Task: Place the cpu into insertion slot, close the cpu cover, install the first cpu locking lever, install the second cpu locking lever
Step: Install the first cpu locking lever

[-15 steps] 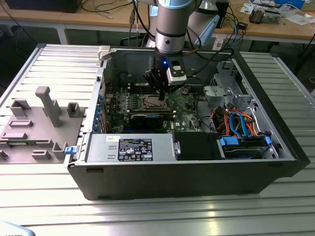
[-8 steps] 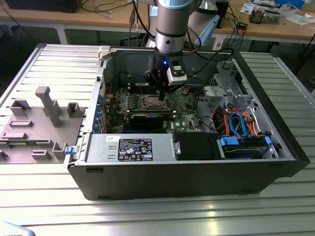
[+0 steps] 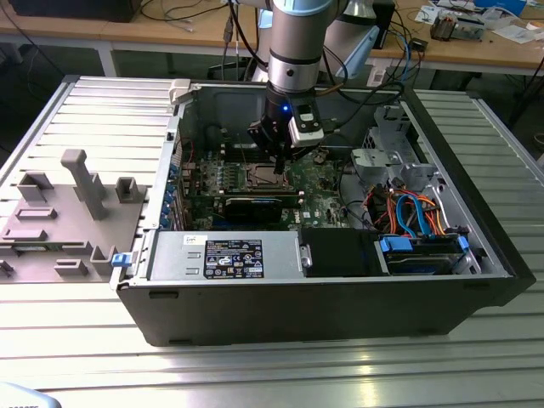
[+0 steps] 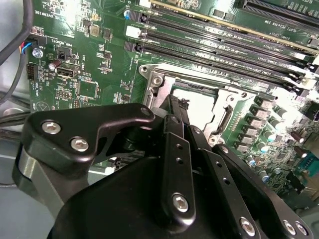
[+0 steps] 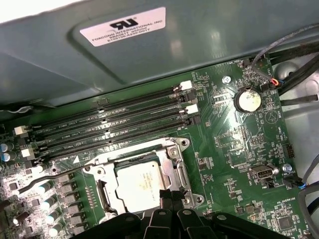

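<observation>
- My gripper [image 5: 168,195] hung right over one edge of the insertion slot [image 3: 263,176], with its tips just at the slot's rim.
- My two fingers were pinched close together. I saw nothing held between them.
- The cpu [image 5: 139,186] lay flat inside the insertion slot, with its pale top facing up. It was just beside my fingertips, toward the middle of the slot.
- The cpu was square, so it had no long side to line up with.
- The cpu cover [image 5: 173,164] looked folded down around the cpu, like a shiny frame. I think it was closed, but I could not be sure it sat all the way down.
- A thin locking lever [image 5: 55,178] stuck out from the far side of the insertion slot, across from my fingers. Its long line ran away from the slot, about the same way as the long black memory slots [image 5: 114,124].
- I judged that lever was not hooked down, because it stood out past the slot.
- A white label [image 5: 123,25] with dark print sat on the grey case wall, beyond the memory slots from the insertion slot.
- Tiny white letters were all over the green motherboard [image 5: 229,149] around the insertion slot. Most were too small for me to read.
</observation>
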